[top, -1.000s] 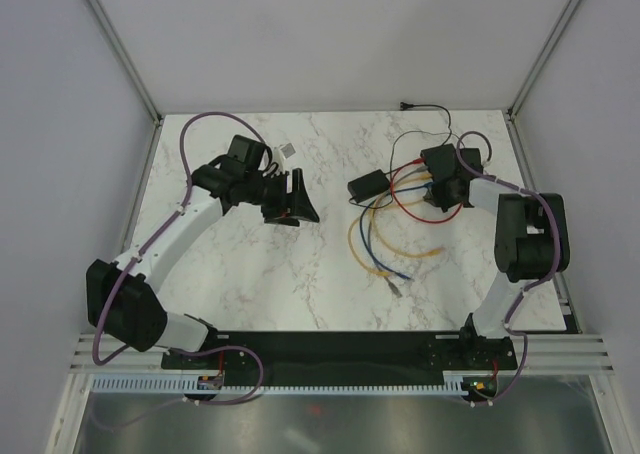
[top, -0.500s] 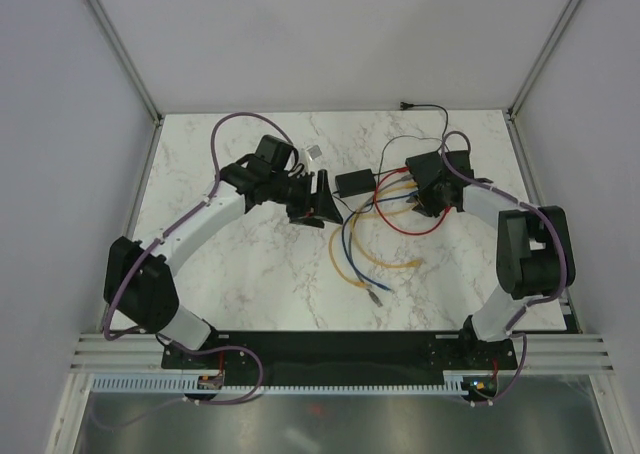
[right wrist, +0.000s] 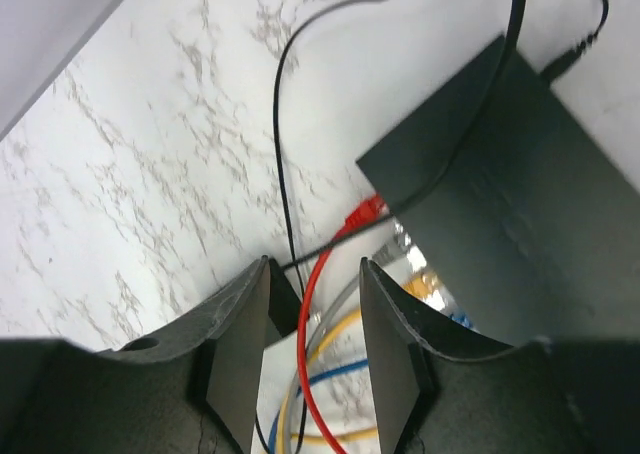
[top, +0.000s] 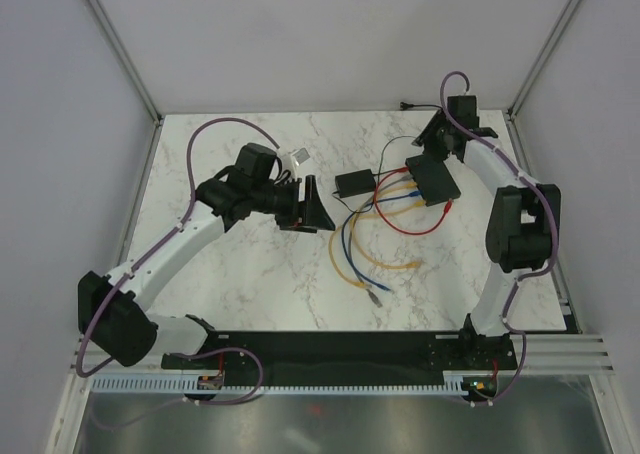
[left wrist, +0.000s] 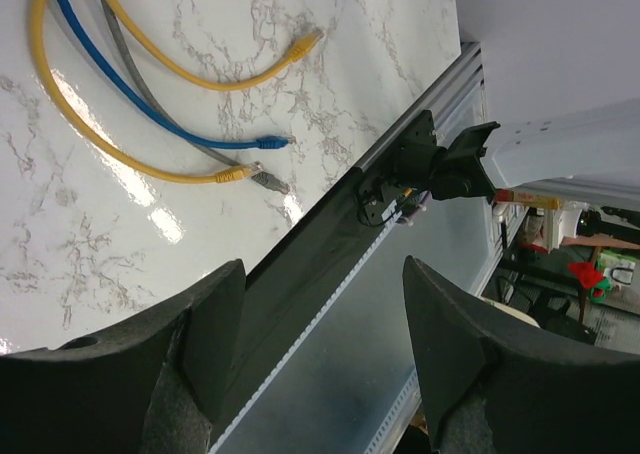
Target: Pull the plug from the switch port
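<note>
The switch (top: 432,179) is a flat black box at the back right of the marble table, with red, yellow, blue and grey cables fanning out from its left edge. In the right wrist view the switch (right wrist: 510,204) fills the right side, and a red plug (right wrist: 365,211) sits in its edge. My right gripper (top: 437,144) hovers just beyond the switch, open and empty (right wrist: 312,324); the red cable (right wrist: 310,314) runs on the table below the gap. My left gripper (top: 318,209) is open and empty (left wrist: 320,344), left of the cables.
A small black power brick (top: 355,183) with a thin black cord lies left of the switch. Loose yellow (left wrist: 305,42), blue (left wrist: 275,142) and grey (left wrist: 270,181) cable ends lie on the table mid-right. The black base rail (top: 350,349) runs along the near edge.
My right gripper has lifted off the switch and drawn back toward the far right corner. My left gripper first moved right toward the cables, then eased back left a little.
</note>
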Robot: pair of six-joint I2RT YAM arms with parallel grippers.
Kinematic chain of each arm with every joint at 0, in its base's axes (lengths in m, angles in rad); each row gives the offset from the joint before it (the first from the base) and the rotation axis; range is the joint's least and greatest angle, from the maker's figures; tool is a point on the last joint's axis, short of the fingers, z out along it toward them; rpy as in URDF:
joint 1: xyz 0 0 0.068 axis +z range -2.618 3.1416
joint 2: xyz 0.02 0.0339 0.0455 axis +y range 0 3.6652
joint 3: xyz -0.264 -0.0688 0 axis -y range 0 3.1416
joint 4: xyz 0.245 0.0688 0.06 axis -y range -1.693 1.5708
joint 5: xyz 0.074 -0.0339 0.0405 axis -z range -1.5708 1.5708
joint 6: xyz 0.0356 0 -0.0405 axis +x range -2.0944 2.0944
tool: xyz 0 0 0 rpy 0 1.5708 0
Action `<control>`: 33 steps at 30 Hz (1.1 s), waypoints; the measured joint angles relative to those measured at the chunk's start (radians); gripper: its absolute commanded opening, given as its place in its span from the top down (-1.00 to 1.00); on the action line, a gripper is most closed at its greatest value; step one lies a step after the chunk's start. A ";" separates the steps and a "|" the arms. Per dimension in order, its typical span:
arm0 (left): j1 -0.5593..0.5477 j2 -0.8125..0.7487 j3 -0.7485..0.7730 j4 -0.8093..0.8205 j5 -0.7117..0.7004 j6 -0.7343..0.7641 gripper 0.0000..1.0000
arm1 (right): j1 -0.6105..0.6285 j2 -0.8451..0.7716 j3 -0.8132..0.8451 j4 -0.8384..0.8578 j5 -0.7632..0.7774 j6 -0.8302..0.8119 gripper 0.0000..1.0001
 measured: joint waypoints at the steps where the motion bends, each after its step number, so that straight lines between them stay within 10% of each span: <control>1: 0.000 -0.016 -0.010 -0.004 -0.003 0.000 -0.44 | -0.009 0.043 0.061 -0.003 0.000 -0.005 0.01; 21: 0.000 -0.038 0.077 -0.140 -0.103 0.055 -0.43 | -0.090 0.264 0.203 -0.102 0.044 -0.019 0.25; 28: 0.000 -0.022 0.088 -0.163 -0.106 0.067 -0.43 | -0.098 0.333 0.242 -0.076 -0.018 -0.017 1.00; 33: 0.000 -0.022 0.088 -0.171 -0.116 0.067 -0.43 | -0.091 0.378 0.290 -0.043 -0.087 -0.006 1.00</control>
